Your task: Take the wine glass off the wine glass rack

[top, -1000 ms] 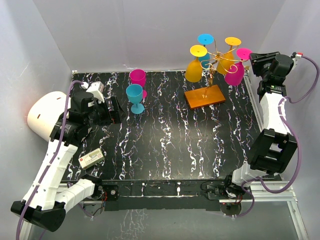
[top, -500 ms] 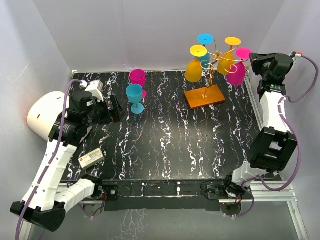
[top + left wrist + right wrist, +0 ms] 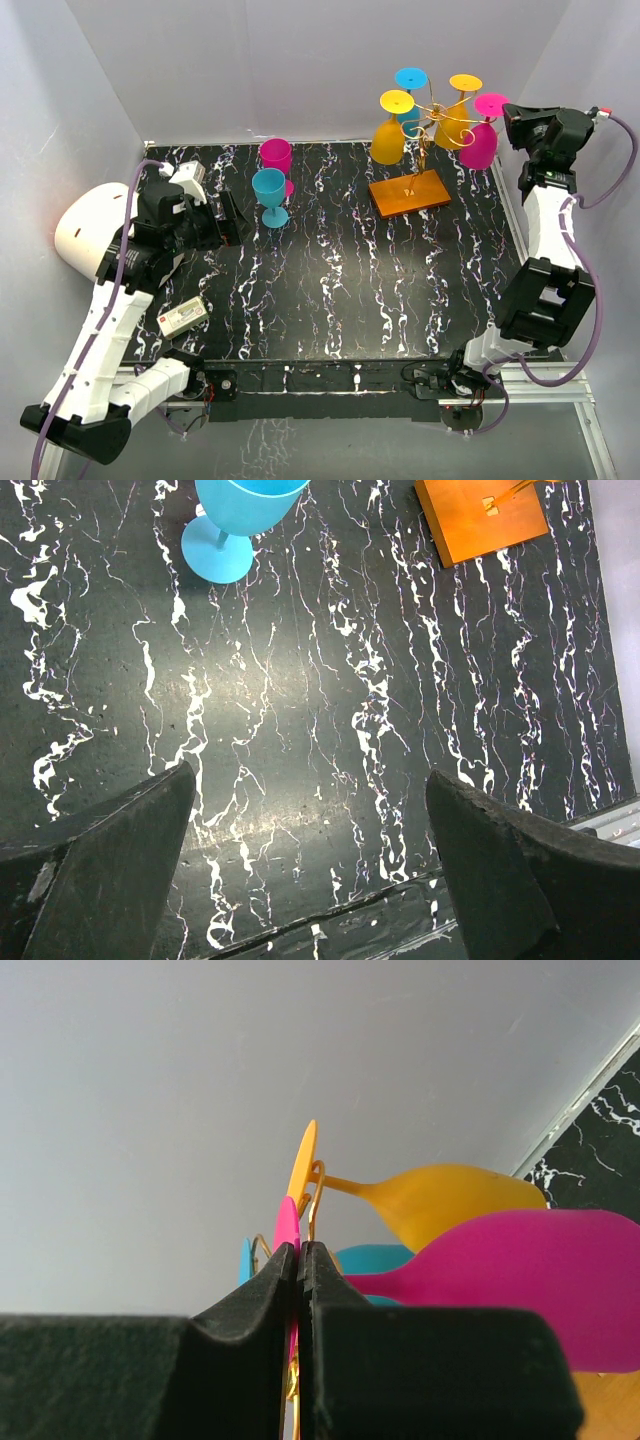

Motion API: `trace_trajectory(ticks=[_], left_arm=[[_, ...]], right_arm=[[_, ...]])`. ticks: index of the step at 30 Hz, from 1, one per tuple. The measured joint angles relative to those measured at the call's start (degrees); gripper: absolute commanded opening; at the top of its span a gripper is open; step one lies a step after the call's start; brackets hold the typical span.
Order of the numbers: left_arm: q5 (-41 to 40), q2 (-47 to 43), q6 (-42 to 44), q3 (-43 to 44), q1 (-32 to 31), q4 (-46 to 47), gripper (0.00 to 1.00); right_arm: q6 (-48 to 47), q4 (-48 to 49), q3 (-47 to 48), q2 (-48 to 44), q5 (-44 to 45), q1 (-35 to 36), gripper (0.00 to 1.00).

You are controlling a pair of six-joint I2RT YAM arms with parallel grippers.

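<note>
The gold wire wine glass rack [image 3: 428, 135] stands on its orange base [image 3: 410, 192] at the back right. Two yellow glasses [image 3: 388, 138], a blue one [image 3: 410, 80] and a pink wine glass [image 3: 478, 145] hang upside down from it. My right gripper [image 3: 506, 110] is shut on the flat foot of the pink wine glass [image 3: 288, 1225], whose bowl [image 3: 520, 1280] hangs to the right in the right wrist view. My left gripper [image 3: 228, 218] is open and empty over the left of the table, its fingers [image 3: 110, 860] apart.
A pink glass [image 3: 275, 155] and a blue glass [image 3: 269, 195] stand upright at the back left; the blue one also shows in the left wrist view [image 3: 240, 520]. A small white box [image 3: 182, 317] lies near the left front edge. Grey walls close the back and sides.
My right gripper and the pink wine glass have shifted a little to the right, away from the rack's post. The left arm has hardly moved.
</note>
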Motion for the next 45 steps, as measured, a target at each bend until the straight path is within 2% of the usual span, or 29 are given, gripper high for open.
trace_trajectory(ticks=[9,26,45], left_arm=[[0.02,-0.55,-0.26,0.0,0.0,-0.35,0.99],[0.11,-0.96,-0.31,0.0,0.0,-0.31,0.99],[0.04,6.47,-0.5,0.0,0.0,7.17,0.98]], right_arm=[[2.84,0.09,-0.87,-3.08,-2.91,-0.61,0.0],[3.91,0.44,-1.09,-3.06,-7.5,-0.28,0.0],[2.78,2.6,4.48,4.85,-4.79,3.74,0.0]])
